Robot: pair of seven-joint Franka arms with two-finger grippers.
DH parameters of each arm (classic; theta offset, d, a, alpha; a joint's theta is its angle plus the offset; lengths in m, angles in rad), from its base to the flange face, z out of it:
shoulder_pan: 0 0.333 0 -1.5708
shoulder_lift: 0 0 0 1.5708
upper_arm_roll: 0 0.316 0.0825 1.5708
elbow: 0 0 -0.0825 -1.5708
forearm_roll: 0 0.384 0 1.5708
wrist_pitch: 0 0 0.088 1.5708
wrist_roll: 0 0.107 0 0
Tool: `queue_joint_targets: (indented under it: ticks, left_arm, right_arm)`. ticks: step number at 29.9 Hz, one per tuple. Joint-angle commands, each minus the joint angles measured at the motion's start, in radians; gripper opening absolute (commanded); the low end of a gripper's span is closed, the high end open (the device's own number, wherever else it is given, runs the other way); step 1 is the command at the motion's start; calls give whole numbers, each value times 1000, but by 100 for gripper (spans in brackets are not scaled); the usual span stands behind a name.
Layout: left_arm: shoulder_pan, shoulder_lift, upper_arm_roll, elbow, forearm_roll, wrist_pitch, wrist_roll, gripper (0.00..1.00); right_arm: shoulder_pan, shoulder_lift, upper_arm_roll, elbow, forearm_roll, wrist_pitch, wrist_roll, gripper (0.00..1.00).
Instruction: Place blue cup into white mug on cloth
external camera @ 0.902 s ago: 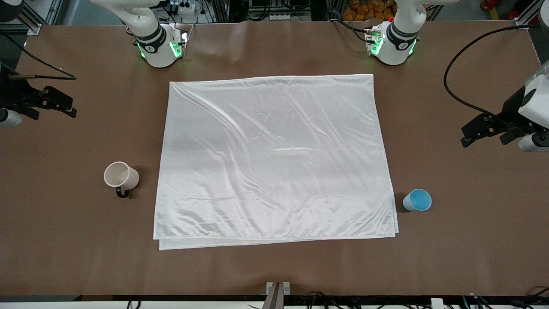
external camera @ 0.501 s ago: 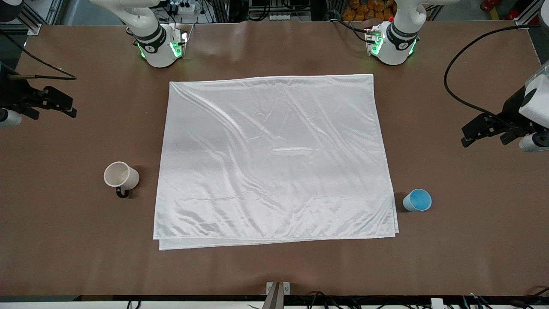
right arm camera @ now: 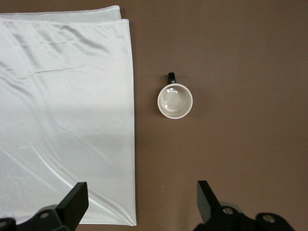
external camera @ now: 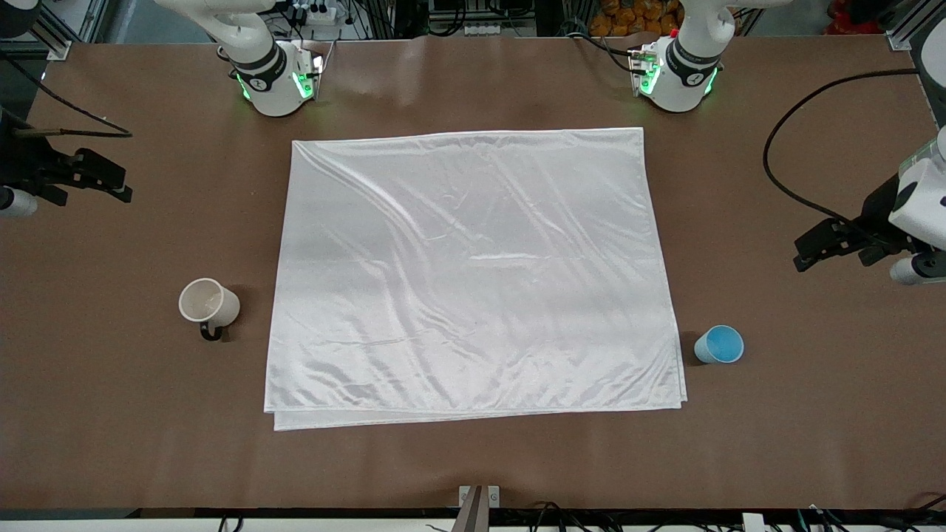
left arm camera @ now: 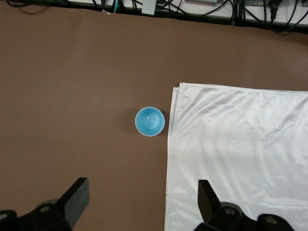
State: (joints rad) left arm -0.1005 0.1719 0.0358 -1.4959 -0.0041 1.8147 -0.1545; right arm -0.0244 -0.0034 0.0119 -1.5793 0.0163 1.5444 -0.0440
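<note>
— On the bare table, just beside the cloth's (external camera: 473, 273) edge at the left arm's end, stands the blue cup (external camera: 719, 345). It is upright, mouth up, apart from the fabric.

— And its long axis?

— Vertical; the left wrist view looks straight down into its round blue inside (left arm camera: 149, 121). It has no handle, so it points no way sideways.

— The mug?

— The white mug (external camera: 208, 303) stands upright too, on the bare table at the right arm's end, near the cloth's edge but clear of it. Its black handle (external camera: 211, 333) points toward the front camera.

— The cloth itself?

— Flat, wrinkled, layered at the edge nearest the front camera, lying between the two vessels with nothing on it.

— Grippers?

— The left gripper (external camera: 809, 250) hangs over the table at its own end, fingers spread wide, holding nothing. The right gripper (external camera: 111, 181) waits over its end, likewise spread and empty.
</note>
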Motion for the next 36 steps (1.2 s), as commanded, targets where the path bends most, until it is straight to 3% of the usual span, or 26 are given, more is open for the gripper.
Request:
queue_joint_targets:
  ticks: [1,14,30,36]
  left_arm:
    - [13,66,4,2,3,60,30,100]
    - [22,215,4,-20,-14,199,12,100]
    - [24,362,6,-21,-8,328,12,100]
    - [24,377,7,-101,-2,445,13,100]
  right_arm:
    - [-12,-6,10,5,4,2,18,100]
    - [-32,37,3,-21,2,66,6,100]
    - [-38,175,3,-22,2,141,1,100]
    - [-42,229,3,-22,2,180,-39,100]
